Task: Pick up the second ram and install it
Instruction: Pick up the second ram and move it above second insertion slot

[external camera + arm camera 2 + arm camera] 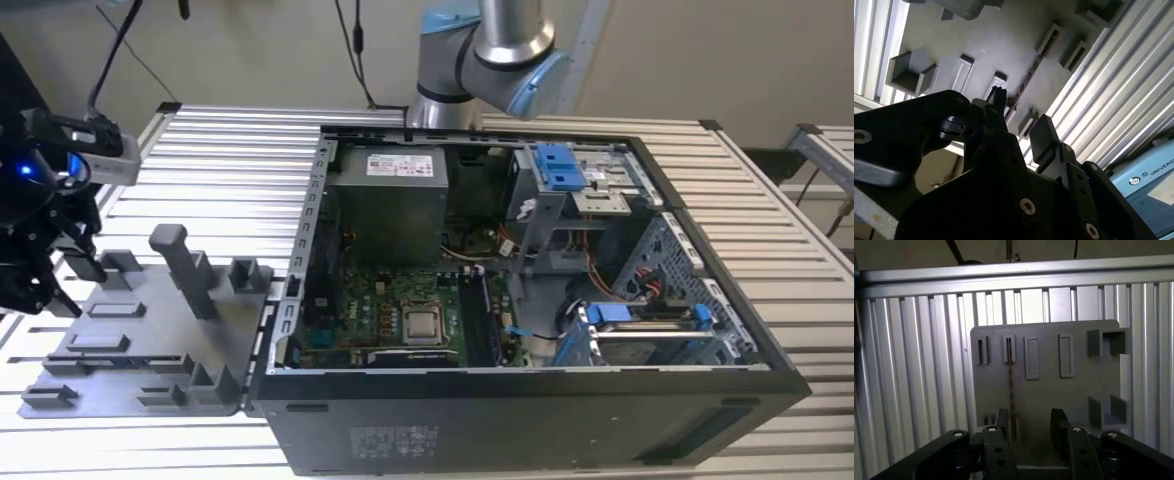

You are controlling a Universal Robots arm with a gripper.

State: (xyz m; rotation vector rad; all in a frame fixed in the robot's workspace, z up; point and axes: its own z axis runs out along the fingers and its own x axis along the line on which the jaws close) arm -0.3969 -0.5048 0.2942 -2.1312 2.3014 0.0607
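The hand (1030, 416) hangs open above the grey holder (1054, 390) on the slatted worktop (914, 390), to the exterior view's left of the open computer case (534, 410). The second ram (1010, 385) stands on edge in a holder slot, lined up between the spread fingers and closer to one of them.

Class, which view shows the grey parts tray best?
The first wrist view: the grey parts tray appears nearly whole, from above. The exterior view shows it obliquely beside the computer case; the second wrist view shows part behind the fingers.
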